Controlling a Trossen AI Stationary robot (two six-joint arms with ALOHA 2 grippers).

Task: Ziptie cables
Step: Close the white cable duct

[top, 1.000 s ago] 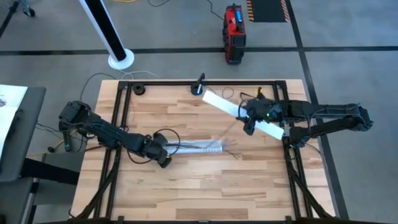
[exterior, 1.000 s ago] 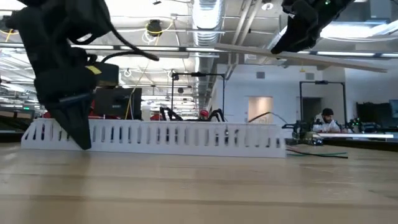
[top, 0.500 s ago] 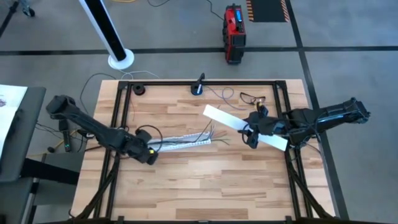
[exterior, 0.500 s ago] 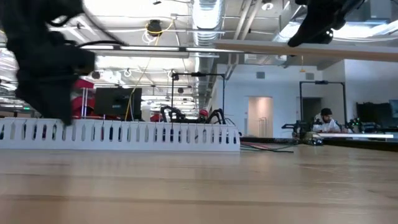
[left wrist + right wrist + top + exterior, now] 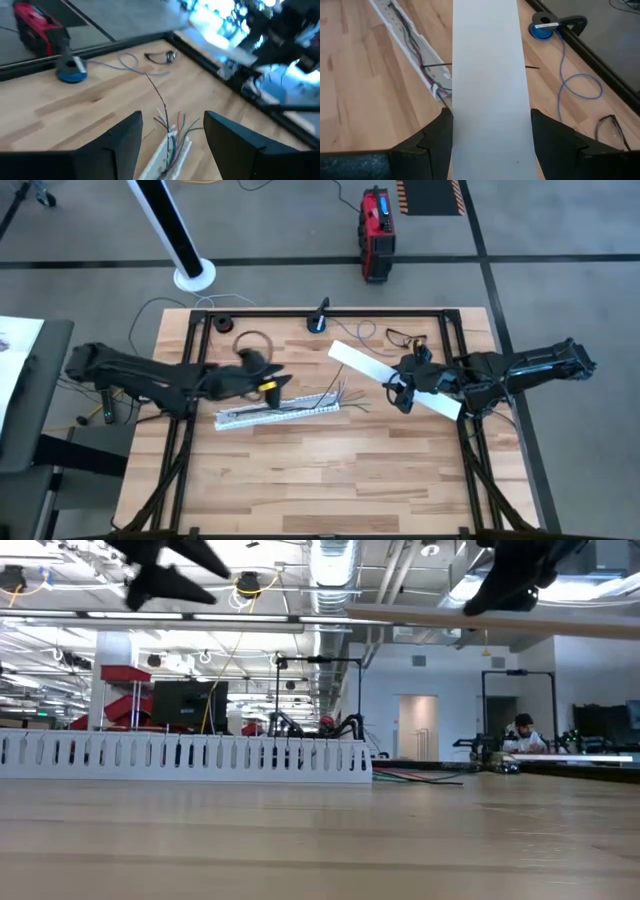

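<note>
Two arms, mine. Right gripper (image 5: 403, 392) pinches flat white cover strip (image 5: 392, 378), up off table (image 5: 300, 470). Left gripper (image 5: 268, 387) lifted, fingers apart, holding nothing. Cables (image 5: 322, 398) lie in slotted white tray (image 5: 275, 412), ends sticking out near strip. My guess: left gripper to cables at tray's right end first, cover strip still held aside.

A grey concrete floor (image 5: 560, 240) surrounded the wooden desk (image 5: 330, 470). Beyond the desk stood a red case (image 5: 377, 220) and a white pole base (image 5: 194, 277). Ceiling ducts (image 5: 330, 565) ran overhead.
</note>
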